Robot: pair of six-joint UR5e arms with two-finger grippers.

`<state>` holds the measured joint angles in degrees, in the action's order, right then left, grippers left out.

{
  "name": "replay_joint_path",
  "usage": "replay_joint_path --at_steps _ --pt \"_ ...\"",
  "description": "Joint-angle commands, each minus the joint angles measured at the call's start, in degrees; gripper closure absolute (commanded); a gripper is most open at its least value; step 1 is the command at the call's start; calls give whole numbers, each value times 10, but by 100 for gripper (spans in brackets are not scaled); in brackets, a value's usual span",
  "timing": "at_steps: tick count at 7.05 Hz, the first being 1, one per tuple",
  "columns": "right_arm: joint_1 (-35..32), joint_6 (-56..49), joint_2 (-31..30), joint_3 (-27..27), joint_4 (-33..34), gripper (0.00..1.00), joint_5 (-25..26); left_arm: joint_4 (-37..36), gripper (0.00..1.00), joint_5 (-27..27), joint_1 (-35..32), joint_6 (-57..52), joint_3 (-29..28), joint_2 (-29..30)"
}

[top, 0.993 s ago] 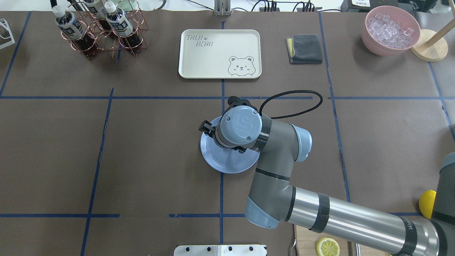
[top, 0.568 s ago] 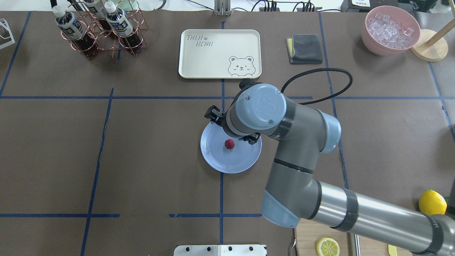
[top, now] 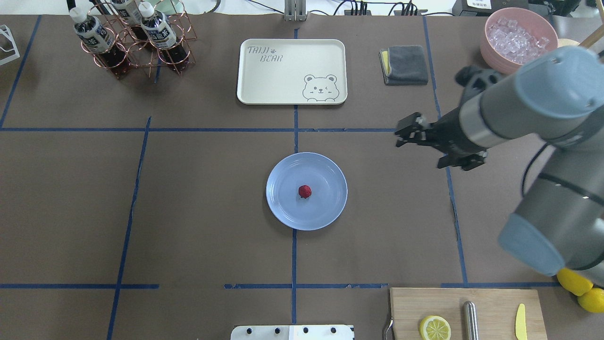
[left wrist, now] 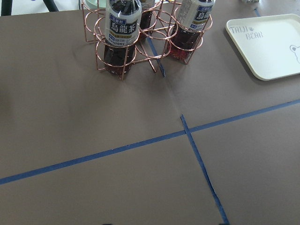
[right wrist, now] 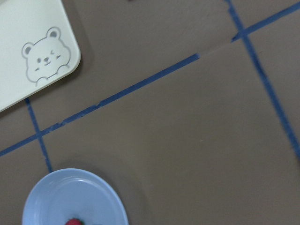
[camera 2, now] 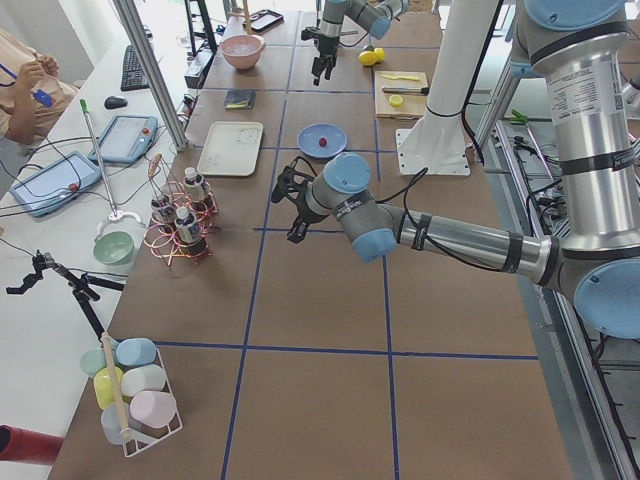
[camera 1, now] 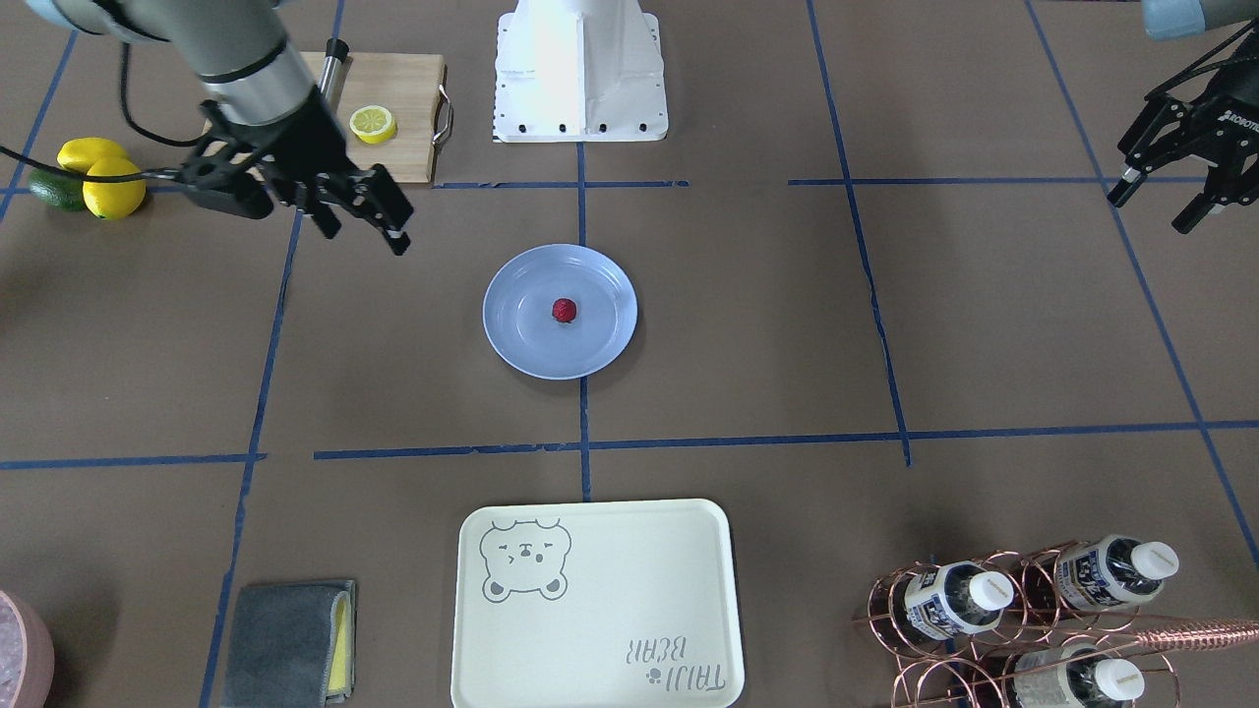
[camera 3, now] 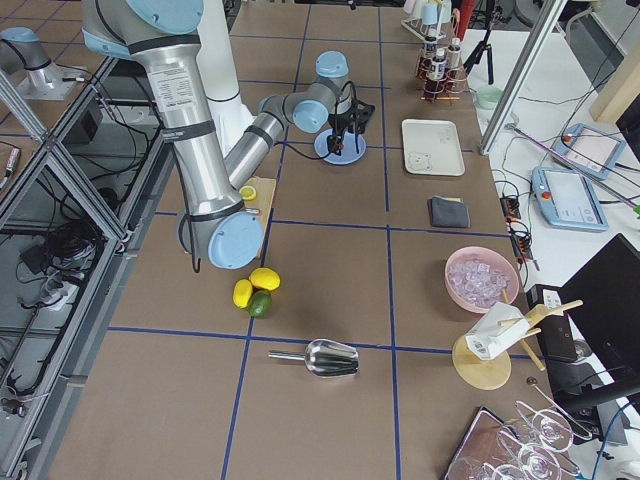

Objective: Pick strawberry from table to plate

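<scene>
The dark red strawberry (top: 305, 191) (camera 1: 564, 311) lies near the middle of the pale blue plate (top: 283, 203) (camera 1: 516, 329), on the brown table (top: 198, 198) with blue tape lines. My right gripper (top: 424, 146) (camera 1: 364, 236) hangs open and empty above the table, well off to the plate's right in the overhead view. In the right wrist view the plate (right wrist: 56, 197) and the top of the strawberry (right wrist: 72, 221) sit at the bottom left. My left gripper (camera 1: 1151, 206) (camera 2: 290, 205) stands open over bare table far to the left, near the bottle rack.
A cream bear tray (top: 292, 71) lies behind the plate, a copper rack of bottles (top: 132, 38) at back left, a grey cloth (top: 405, 64) and a pink bowl of ice (top: 519, 40) at back right. A cutting board (top: 490, 302) with half a lemon and whole lemons (top: 580, 288) sit front right.
My right gripper lifted off the plate and swung away to the right. The strawberry, hidden under it at first, now lies free on the plate.
</scene>
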<state>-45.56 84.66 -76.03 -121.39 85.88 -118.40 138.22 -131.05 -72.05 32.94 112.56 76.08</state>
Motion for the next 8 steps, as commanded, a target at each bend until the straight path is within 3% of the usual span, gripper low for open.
replay_joint_path --at_steps 1,2,4,6,7,8 --pt "-165 -208 -123 -23 -1 0 -132 -3 19 0 -19 -95 -34 0" --pt "-238 -336 -176 -17 2 0 -174 -4 19 0 -38 -152 -58 2" --pt "-348 -569 -237 38 7 0 -177 -30 19 0 -64 -215 -81 2" --pt "-406 -764 -255 98 16 0 -177 -190 19 -23 -77 -248 -39 6" --pt "-421 -834 -258 104 55 0 -177 -269 19 -55 -84 -249 -22 6" --pt "-452 -951 -253 114 120 0 -174 -313 0 -68 -85 -249 -13 0"
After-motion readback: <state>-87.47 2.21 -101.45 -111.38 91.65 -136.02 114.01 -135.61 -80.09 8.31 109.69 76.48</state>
